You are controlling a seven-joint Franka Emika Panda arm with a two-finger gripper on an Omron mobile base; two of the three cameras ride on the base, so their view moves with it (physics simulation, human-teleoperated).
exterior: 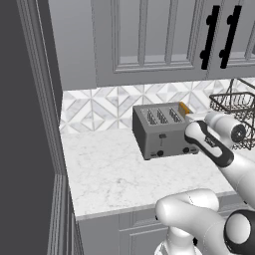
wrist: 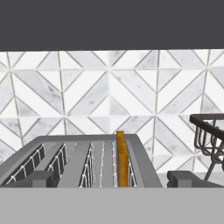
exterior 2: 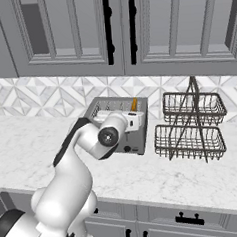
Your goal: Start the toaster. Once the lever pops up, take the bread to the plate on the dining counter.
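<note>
I am seeing the gripper standing wide open and empty, its two dark fingertips sitting low in the hand view. Just beyond them the toaster is showing its slots, with the bread standing edge-on in the rightmost one. The left base view is showing the toaster's front knobs; the right base view, at centre right, is showing the wire basket rack.

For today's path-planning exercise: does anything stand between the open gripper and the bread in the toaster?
Nothing visible does. The gripper sits open just in front of the toaster, and the bread stands in the far-right slot. The wire basket rack stands off to the side.
</note>
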